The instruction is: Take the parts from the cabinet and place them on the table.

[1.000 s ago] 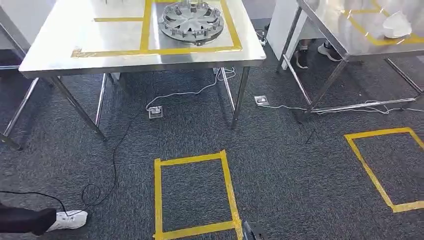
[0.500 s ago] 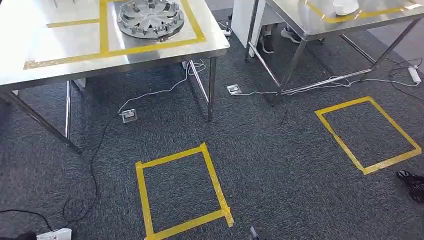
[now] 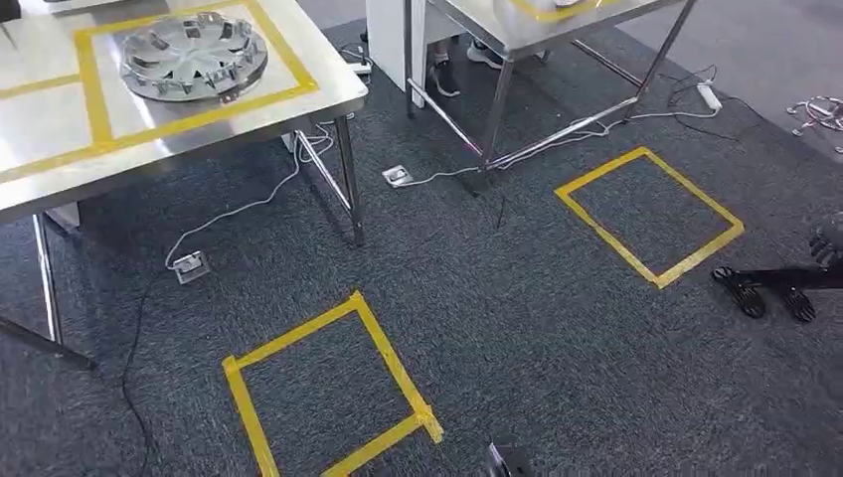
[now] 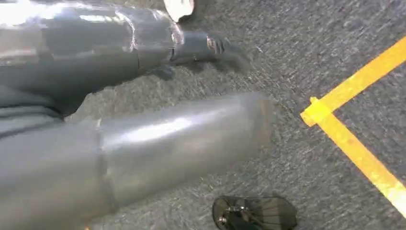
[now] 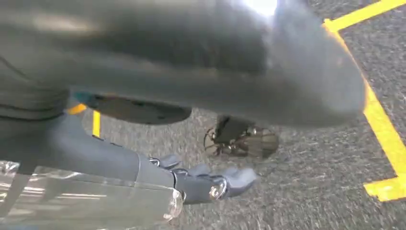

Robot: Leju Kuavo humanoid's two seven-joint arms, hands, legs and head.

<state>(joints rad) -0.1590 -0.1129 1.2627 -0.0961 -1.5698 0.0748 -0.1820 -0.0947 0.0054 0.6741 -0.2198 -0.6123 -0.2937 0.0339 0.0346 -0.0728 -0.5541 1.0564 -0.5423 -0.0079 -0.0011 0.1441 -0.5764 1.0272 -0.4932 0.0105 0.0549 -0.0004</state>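
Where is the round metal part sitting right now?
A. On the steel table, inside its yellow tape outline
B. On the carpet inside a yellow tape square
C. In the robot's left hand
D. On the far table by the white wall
A: the round metal part lies on the steel table, inside its yellow tape outline.

Right hand (image 5: 287, 67) blurred at 12, grip unreadable, above grey carpet (image 5: 306, 167); yellow tape (image 5: 383, 139) at 3.
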